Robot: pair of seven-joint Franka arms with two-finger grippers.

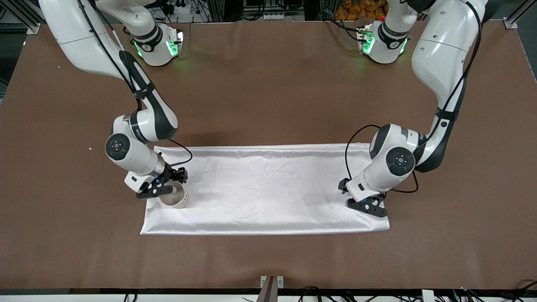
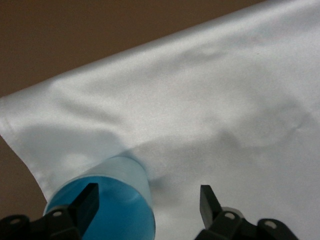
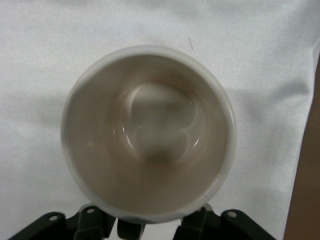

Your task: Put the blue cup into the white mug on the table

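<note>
Nearest the front camera lies the hem of the white cloth (image 1: 268, 188), and at its corner toward the left arm's end the left hand (image 2: 147, 192) is down low over the blue cup (image 2: 115, 210). That hand is wide open and holds nothing. One finger (image 2: 87, 202) shows over the cup's bright blue mouth, and the other is well out over the cloth, so the cup's wall sits between them. From the front the cup itself is hidden under the hand.

To my eye the cup is light, thin plastic that will flex if squeezed hard. Its smooth taper looks slippery. A gentle pinch on the wall just below the rim, one finger in and one out, seems the sensible hold. The satin-like cloth may let the cup skid when nudged.

Well apart, at the cloth's end toward the right arm, the right hand (image 1: 161, 189) sits right at the white mug (image 1: 179, 200). That hand is about half open. The mug stands upright, its cream inside empty. It looks stiff, heavier and liable to chip.

Around the cloth spreads the brown bench (image 1: 268, 84). I can read no writing on the cup or the mug.
</note>
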